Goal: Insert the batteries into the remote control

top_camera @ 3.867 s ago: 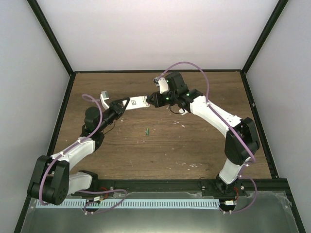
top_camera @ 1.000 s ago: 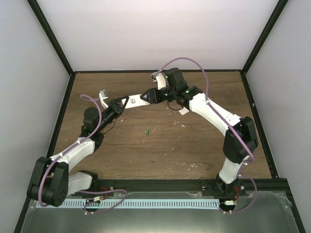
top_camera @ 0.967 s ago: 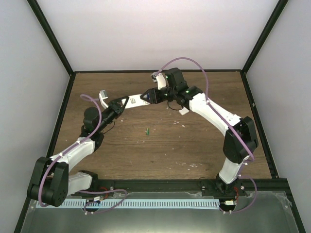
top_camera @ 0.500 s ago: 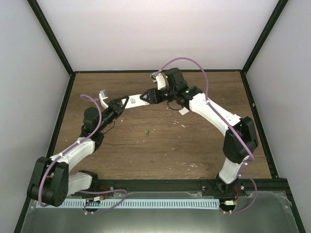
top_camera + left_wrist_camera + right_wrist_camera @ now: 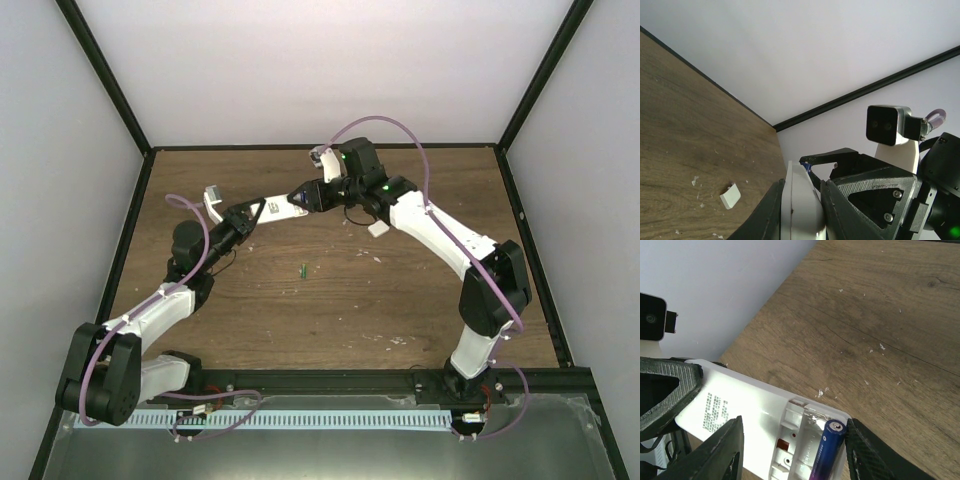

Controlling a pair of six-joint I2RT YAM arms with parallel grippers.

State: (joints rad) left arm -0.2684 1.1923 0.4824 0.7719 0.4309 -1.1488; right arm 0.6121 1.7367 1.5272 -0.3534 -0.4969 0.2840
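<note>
My left gripper (image 5: 256, 213) is shut on one end of the white remote control (image 5: 282, 206) and holds it above the table. In the left wrist view the remote (image 5: 800, 210) sits edge-on between the fingers (image 5: 769, 210). My right gripper (image 5: 301, 197) is open and straddles the remote's far end. In the right wrist view the remote (image 5: 745, 415) lies back side up with its battery bay open, and the purple battery (image 5: 826, 454) lies slanted in the bay against my right finger (image 5: 867, 455). The green battery (image 5: 302, 268) lies on the table.
A small white squarish piece (image 5: 377, 229) lies on the table under the right forearm; it also shows in the left wrist view (image 5: 730, 195). White crumbs dot the wooden table (image 5: 330, 300). Black frame rails and grey walls close the back and sides.
My right gripper has opened over the remote's free end, with the purple battery now in the bay. The left arm has stayed nearly still.
</note>
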